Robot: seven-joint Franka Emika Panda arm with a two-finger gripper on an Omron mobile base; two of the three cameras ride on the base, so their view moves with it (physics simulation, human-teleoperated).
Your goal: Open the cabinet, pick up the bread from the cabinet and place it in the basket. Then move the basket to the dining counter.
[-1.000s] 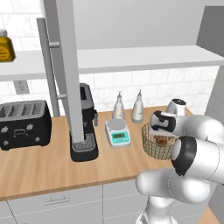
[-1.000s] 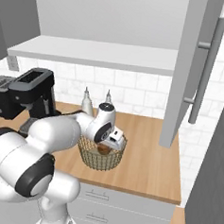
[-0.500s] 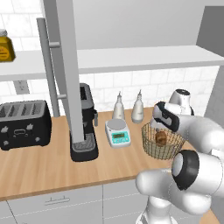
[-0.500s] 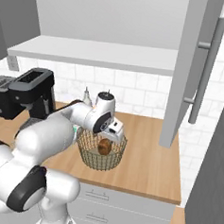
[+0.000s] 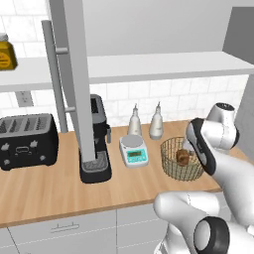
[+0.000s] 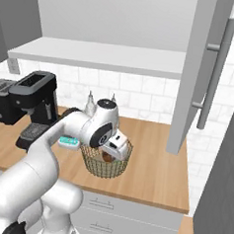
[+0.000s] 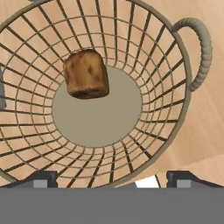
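The gripper [image 7: 111, 180] hangs just above the basket [image 7: 186, 92], fingers spread wide and holding nothing. The bread [image 7: 86, 73] lies loose inside the basket, off its flat centre and against the sloping mesh. The basket stands on the wooden worktop [image 5: 44, 186], near the scale [image 5: 133, 150]. A careless grab at the thin rim could tip the basket and roll the bread out.
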